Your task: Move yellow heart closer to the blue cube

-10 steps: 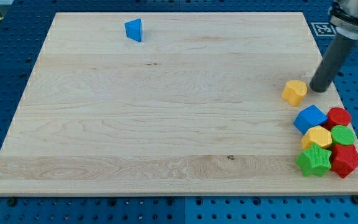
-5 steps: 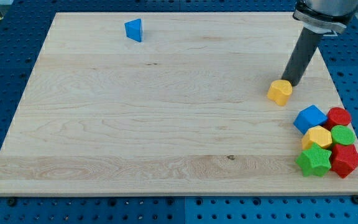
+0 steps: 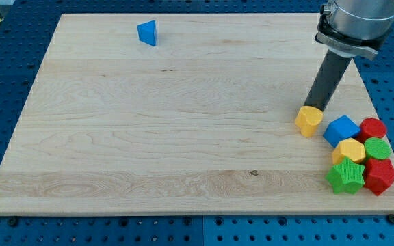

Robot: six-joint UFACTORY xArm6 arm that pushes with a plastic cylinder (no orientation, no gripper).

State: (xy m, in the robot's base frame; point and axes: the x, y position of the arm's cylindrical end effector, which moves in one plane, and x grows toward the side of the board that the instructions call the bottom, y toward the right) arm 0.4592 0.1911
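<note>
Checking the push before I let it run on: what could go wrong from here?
My tip sits at the top edge of the yellow heart, so the heart may slip sideways off it. The blue cube lies just to the heart's right, against the yellow block and red block; overshoot could shove that cluster.

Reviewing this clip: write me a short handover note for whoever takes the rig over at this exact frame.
My tip sits at the upper-right edge of the yellow heart, apparently touching it. The heart lies just left of the blue cube, a narrow gap between them. The cube fronts a cluster at the board's right edge: red, yellow and green blocks. A blue triangular block sits alone at top left. Done: heart brought near the cube. Left: at most a small nudge rightward.
</note>
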